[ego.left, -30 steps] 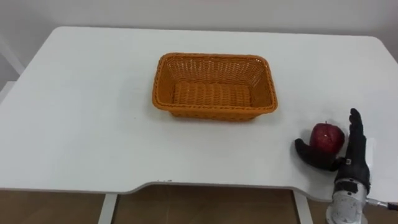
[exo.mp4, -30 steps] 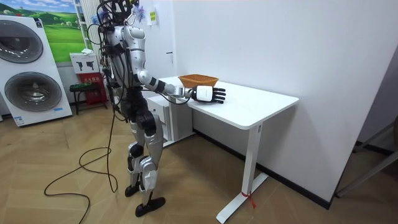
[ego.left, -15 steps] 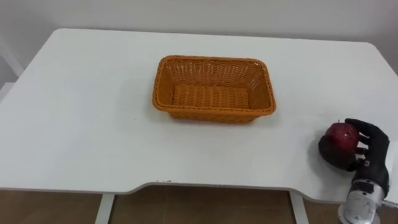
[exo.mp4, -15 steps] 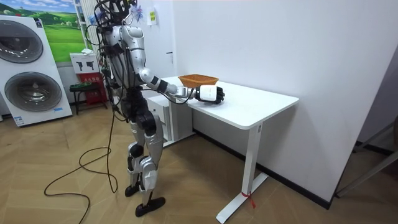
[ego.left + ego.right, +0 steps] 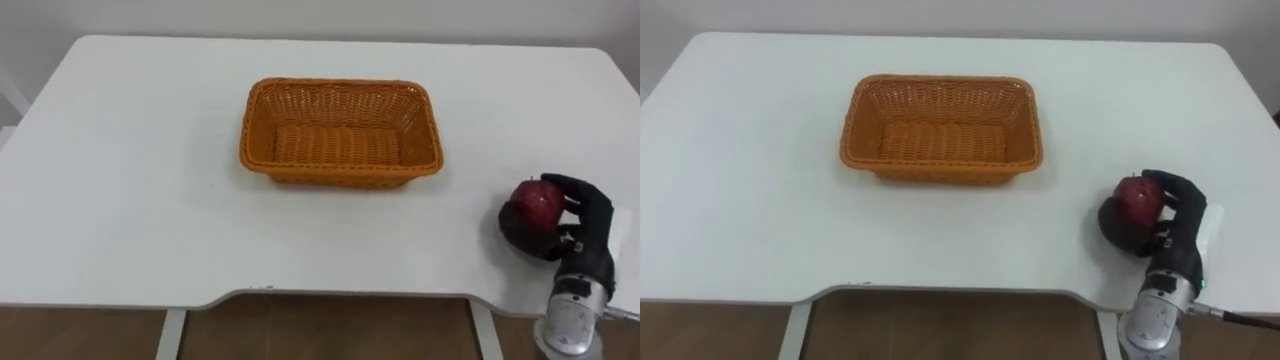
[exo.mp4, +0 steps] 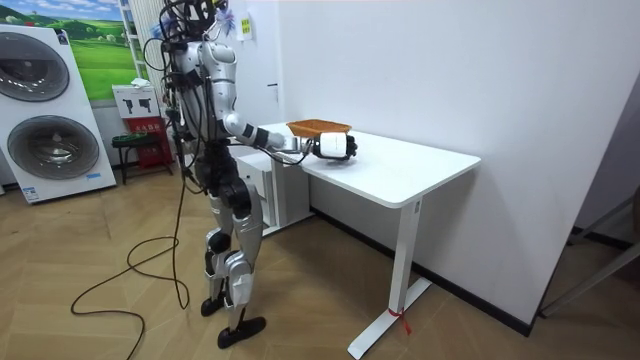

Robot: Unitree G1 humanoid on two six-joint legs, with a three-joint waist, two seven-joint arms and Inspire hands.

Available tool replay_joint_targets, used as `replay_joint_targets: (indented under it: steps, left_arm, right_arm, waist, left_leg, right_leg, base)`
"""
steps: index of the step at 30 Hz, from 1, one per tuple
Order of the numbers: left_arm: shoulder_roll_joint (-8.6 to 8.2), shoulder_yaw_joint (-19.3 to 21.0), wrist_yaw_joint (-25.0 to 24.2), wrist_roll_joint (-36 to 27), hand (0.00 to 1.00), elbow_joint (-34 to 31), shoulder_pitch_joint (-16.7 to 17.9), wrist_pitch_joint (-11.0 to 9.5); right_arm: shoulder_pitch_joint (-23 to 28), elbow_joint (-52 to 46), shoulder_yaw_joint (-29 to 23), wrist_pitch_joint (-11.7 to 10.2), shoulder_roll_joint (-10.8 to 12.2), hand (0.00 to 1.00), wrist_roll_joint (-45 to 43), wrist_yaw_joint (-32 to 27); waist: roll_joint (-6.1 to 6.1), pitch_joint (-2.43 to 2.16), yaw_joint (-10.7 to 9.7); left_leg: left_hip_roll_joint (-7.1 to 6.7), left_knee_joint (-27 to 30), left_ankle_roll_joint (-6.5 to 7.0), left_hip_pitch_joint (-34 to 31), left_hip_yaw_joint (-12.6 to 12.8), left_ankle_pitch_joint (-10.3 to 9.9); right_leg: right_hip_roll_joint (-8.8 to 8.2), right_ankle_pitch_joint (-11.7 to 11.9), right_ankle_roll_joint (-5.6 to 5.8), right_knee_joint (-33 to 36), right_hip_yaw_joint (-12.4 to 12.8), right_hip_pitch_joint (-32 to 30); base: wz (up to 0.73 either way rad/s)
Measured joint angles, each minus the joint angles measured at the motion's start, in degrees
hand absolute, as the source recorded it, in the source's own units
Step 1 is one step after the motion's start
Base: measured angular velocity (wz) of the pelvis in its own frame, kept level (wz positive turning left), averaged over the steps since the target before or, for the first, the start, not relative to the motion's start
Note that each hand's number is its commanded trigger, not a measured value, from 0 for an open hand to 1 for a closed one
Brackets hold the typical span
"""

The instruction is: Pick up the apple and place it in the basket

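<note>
Curling round the apple, the fingers of my right hand had closed. A second before, they stood straight up beside the fruit; now they wrapped over its right side and top, and the dark palm cupped it from below. The apple sat in that hold near the front right corner of the table, well apart from anything else. I could not tell whether it had already left the table; it looked barely raised at most. I judged the grasp made and the lift only beginning, so the carry was still to be done. Farther off and to my left, the woven basket stood empty near the table's middle, its open top facing up. It was the likely place for the apple. I stood at the table's long front side with my right arm reached out over it.
</note>
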Motion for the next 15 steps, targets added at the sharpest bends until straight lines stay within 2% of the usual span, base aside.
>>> replay_joint_targets:
  steps: [4, 9, 13, 15]
  left_arm:
    - [-0.03, -0.4, -0.3, 0.1, 0.0, 0.3, 0.1, -1.0]
    - [-0.02, -0.4, -0.3, 0.0, 0.0, 0.3, 0.1, -1.1]
    - [-0.03, -0.4, -0.4, 0.0, 0.0, 0.1, 0.2, -1.2]
    - [-0.02, -0.4, -0.4, 0.0, 0.0, 0.1, 0.1, -1.2]
  right_arm:
    - [0.3, -8.1, 1.3, -0.3, 0.0, 1.0, 0.0, 0.0]
    - [0.3, -14.6, 1.3, -0.1, -0.2, 1.0, 0.0, 0.2]
    - [0.3, -20.1, 1.3, -0.1, -2.1, 1.0, 0.3, 2.2]
    - [0.3, -21.7, 1.7, -0.1, -2.2, 1.0, 0.2, 2.3]
  waist:
    - [-0.22, 0.02, 0.1]
    - [-0.36, -0.02, 1.1]
    - [-0.42, 0.03, 1.4]
    - [-0.44, 0.03, 2.1]
  left_leg:
    - [-0.01, 0.0, -0.01, 0.1, -0.1, 0.0]
    - [-0.03, -0.2, -0.01, 0.2, -0.2, 0.0]
    - [-0.02, -0.3, -0.01, 0.2, -0.3, 0.0]
    - [0.0, -0.3, -0.01, 0.3, -0.3, 0.0]
  right_leg:
    - [0.04, 0.0, 0.0, -0.1, 0.1, 0.0]
    - [-0.03, 0.0, 0.0, -0.1, -0.2, 0.0]
    - [-0.01, 0.0, 0.0, -0.2, -0.2, 0.2]
    - [0.0, 0.0, 0.0, -0.2, -0.1, 0.3]
  base:
    - [0.0]
    - [0.01]
    - [0.0]
    - [-0.02]
